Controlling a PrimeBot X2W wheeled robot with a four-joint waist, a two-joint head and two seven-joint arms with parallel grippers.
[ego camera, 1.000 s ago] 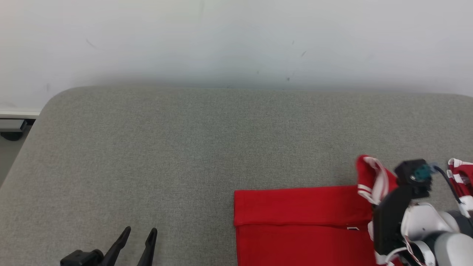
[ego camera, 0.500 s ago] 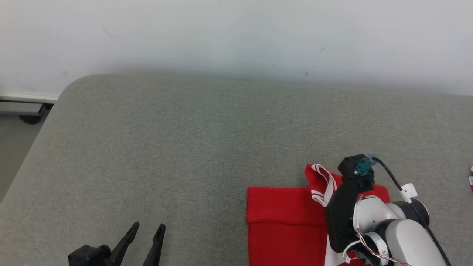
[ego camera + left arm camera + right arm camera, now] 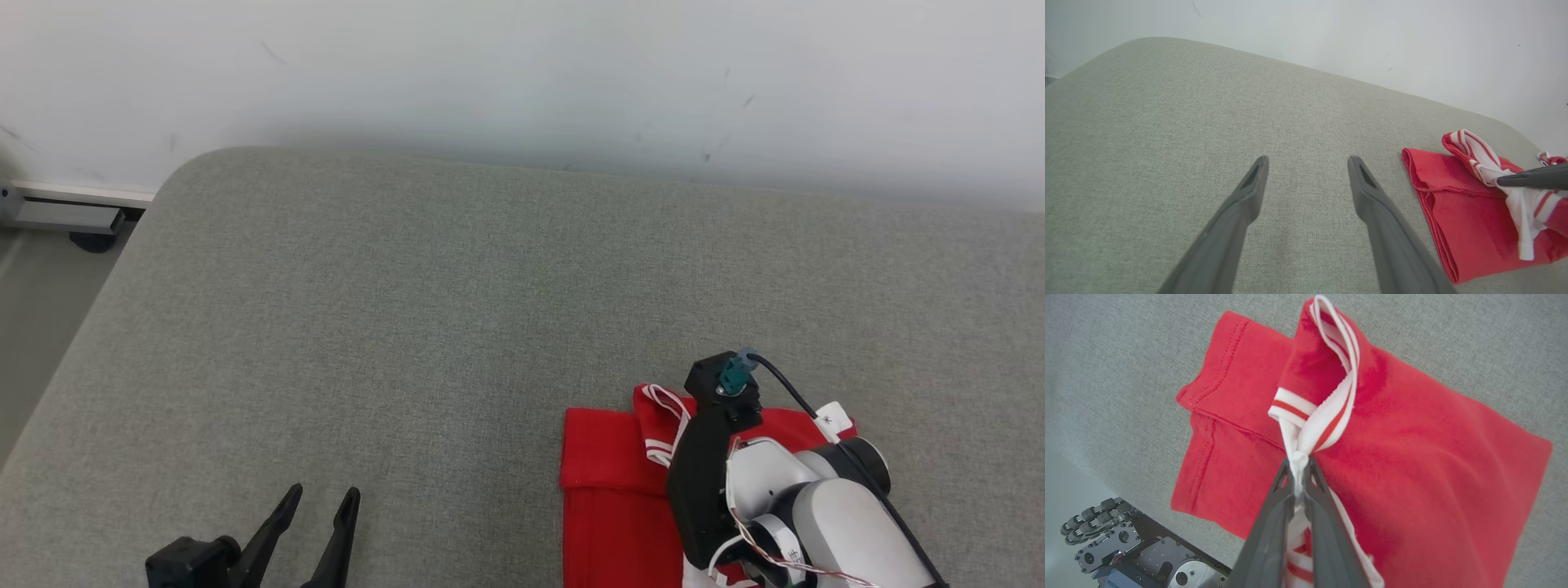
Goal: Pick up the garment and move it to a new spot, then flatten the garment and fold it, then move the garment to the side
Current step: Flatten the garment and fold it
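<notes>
At ten o'clock in the head view, a grey rail [image 3: 65, 214] under the pale wall [image 3: 522, 73], cut off by the frame edge. At seven o'clock, left gripper [image 3: 323, 492], its body sliced by the bottom edge. Fingers spread wide, nothing between them, above the bare grey cushion [image 3: 408, 286], not touching it.

At five o'clock, red garment [image 3: 604, 457], folded flat on the cushion and well apart from the left gripper. Hemmed edge toward nine o'clock, lower part running out of frame, right half hidden beneath the right arm [image 3: 824, 523] and its black camera mount [image 3: 702, 482].

Right gripper [image 3: 1299, 459] with fingers hidden under that mount in the head view, plain in the right wrist view. Pinched nearly together on a bunch of white-and-red striped trim [image 3: 1331, 404], drawn up into a peak above the flat red cloth. Collar or cuff, cannot tell. At three o'clock in the left wrist view, one dark fingertip poking in from the edge onto the same trim. At seven o'clock in the right wrist view, part of a metal mechanism [image 3: 1126, 547], cropped and hard to make out.
</notes>
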